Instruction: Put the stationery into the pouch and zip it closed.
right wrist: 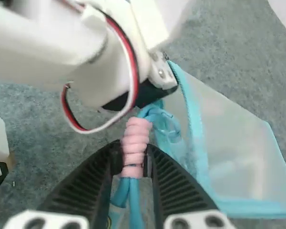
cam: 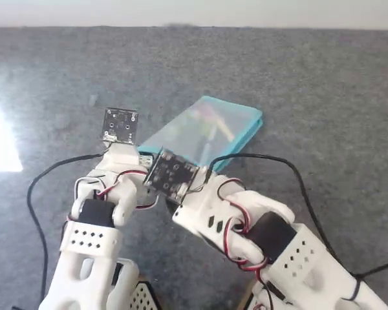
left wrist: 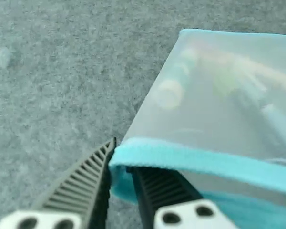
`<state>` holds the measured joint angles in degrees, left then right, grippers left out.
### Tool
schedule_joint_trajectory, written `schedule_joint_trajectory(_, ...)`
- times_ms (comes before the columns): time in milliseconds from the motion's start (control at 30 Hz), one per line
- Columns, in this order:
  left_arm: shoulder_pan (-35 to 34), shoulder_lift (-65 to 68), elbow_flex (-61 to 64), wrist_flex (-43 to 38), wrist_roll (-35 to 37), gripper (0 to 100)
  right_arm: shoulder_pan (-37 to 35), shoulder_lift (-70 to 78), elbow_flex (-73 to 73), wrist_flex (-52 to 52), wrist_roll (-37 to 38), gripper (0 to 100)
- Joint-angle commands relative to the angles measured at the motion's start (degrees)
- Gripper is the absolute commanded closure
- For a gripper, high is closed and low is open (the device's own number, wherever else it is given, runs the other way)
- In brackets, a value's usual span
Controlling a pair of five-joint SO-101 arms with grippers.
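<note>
High view: translucent soft plastic pouch with turquoise fabric trim [cam: 210,132] is partly lifted off the grey carpet-like surface [cam: 323,84], with both arms at its near end. The stationery [cam: 213,126], blurred pen-like sticks, is already inside. Left wrist view: the left gripper [left wrist: 120,160] has its jaws clamped on the turquoise trim at a pouch [left wrist: 219,95] corner, and we see the stationery [left wrist: 238,90] through the film. Right wrist view: the right gripper [right wrist: 132,157] has its jaws pressed together on the pink-wrapped turquoise cord zipper pull [right wrist: 136,138], beside the pouch [right wrist: 229,148] edge. We cannot tell how far the zip is shut. We judge the pouch light and limp, its film slick and its contents loose enough to shift. The fabric trim and the pull are the sound holds: one anchors the corner while the other draws along the zip.
</note>
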<state>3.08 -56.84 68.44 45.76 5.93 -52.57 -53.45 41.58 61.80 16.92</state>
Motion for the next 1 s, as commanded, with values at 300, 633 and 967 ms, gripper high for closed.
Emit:
schedule_joint_trajectory(300, -8.09, -0.26, -4.35, 0.7, 3.52, 99, -0.31, -2.24, -9.32, 1.01, 0.79, 99.1)
schedule_joint_trajectory(633, -8.18, 0.18, -4.35, 0.26, 3.6, 99, -22.37, -2.15, -10.73, 1.45, 6.42, 99.1)
schedule_joint_trajectory(967, -10.73, -0.18, -4.62, 1.32, 2.2, 99, 5.05, -5.05, -5.36, 7.52, 16.18, 72.5)
